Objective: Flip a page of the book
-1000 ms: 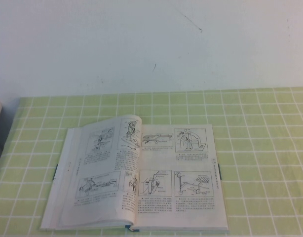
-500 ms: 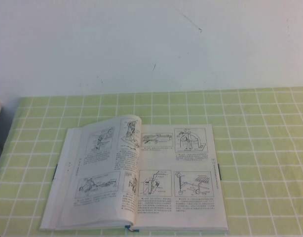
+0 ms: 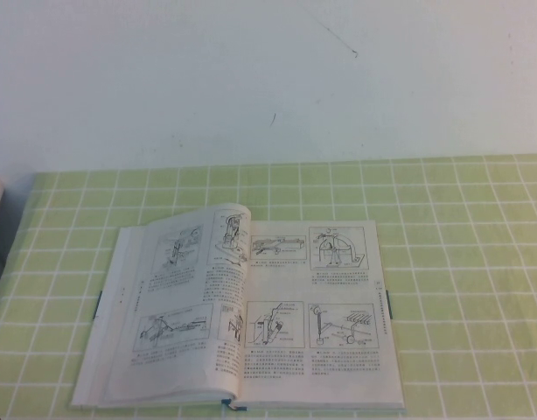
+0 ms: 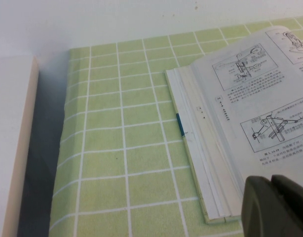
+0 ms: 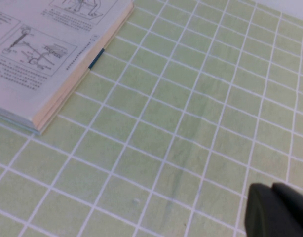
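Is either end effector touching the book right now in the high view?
No. The book lies open on the green checked cloth with nothing on or over its pages; neither arm appears in that view.

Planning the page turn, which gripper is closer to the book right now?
Left. The left gripper is held back short of the book's near left corner; the right gripper is shut over bare tablecloth, well off its right edge.

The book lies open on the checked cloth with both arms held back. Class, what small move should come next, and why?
Probably bring the right gripper, now shut and hanging over bare cloth beside the book, toward the right-hand page. That page lies flat and untouched. The left gripper is held back in front of the book, gripping nothing.
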